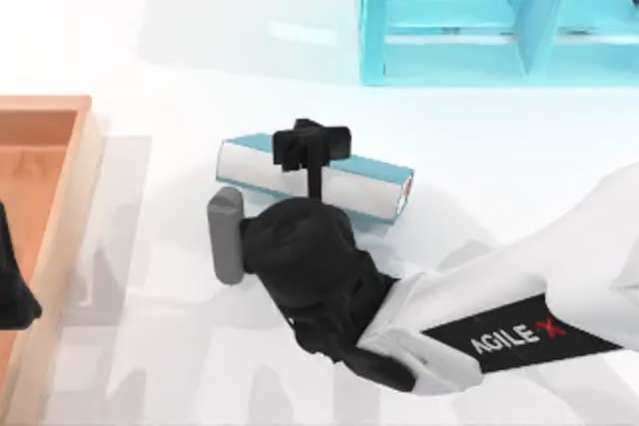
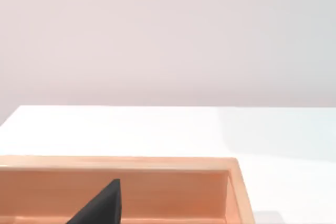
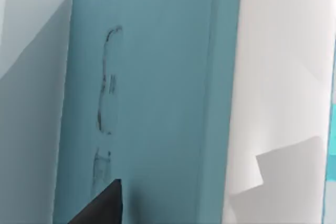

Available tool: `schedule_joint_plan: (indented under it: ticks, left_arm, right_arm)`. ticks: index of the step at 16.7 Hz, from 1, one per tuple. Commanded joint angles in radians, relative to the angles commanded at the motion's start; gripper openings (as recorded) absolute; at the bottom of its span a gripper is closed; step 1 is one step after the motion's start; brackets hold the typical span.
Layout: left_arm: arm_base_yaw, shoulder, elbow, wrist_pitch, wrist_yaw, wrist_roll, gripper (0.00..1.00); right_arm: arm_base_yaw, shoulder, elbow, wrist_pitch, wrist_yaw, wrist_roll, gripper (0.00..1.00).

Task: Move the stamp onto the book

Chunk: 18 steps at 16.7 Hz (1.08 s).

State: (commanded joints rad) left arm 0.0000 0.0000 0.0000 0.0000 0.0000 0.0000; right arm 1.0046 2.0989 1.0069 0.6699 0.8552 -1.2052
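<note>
- The right arm (image 1: pixel 499 331) reaches in from the near right of the table (image 1: pixel 180 67); its dark wrist hangs just before the book's near long side, with a grey stub (image 1: pixel 225 236) at its left that I cannot identify
- The left gripper (image 1: pixel 15 291) is parked at the left edge, above the wooden tray (image 1: pixel 62 147); whether its grip is open or closed cannot be told
- The book (image 1: pixel 354 189) is tipped up on its long edge in the middle of the table, only a strip of its teal cover showing from above, white page edges facing the near side; the right wrist view looks close down on that cover (image 3: pixel 157 103), which carries only faint dark marks
- The right gripper (image 1: pixel 312 145) is over the book, towards its far long edge; whether it is open, closed or clamped on something cannot be told
- The stamp cannot be made out for certain; the black shape above the book may include its base, and a red sliver shows at the book's right end, but neither is clear
- Judgement: the carry looks unfinished, though the arm is at the book; what is left is to set the stamp on the book, let go and draw back
- Farthest off, the light-blue shelf (image 1: pixel 449 59) is well apart from all this
</note>
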Motion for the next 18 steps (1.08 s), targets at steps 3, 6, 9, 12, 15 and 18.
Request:
schedule_joint_plan:
  ticks: [3, 6, 9, 12, 15, 18]
  left_arm:
    - [0.000, 0.000, 0.000, 0.000, 0.000, 0.000, 1.00]
    - [0.000, 0.000, 0.000, 0.000, 0.000, 0.000, 1.00]
    - [0.000, 0.000, 0.000, 0.000, 0.000, 0.000, 1.00]
    - [0.000, 0.000, 0.000, 0.000, 0.000, 0.000, 1.00]
    - [0.000, 0.000, 0.000, 0.000, 0.000, 0.000, 1.00]
    - [0.000, 0.000, 0.000, 0.000, 0.000, 0.000, 1.00]
  right_arm:
    - [0.066, -0.035, -0.025, -0.067, 0.064, 0.063, 1.00]
    - [0.189, -0.091, -0.074, -0.195, 0.170, 0.188, 1.00]
    - [0.321, -0.156, -0.126, -0.332, 0.269, 0.339, 1.00]
    - [0.391, -0.198, -0.153, -0.402, 0.325, 0.409, 1.00]
    - [0.393, -0.199, -0.154, -0.404, 0.327, 0.411, 1.00]
    - [0.380, -0.206, -0.159, -0.404, 0.314, 0.414, 1.00]
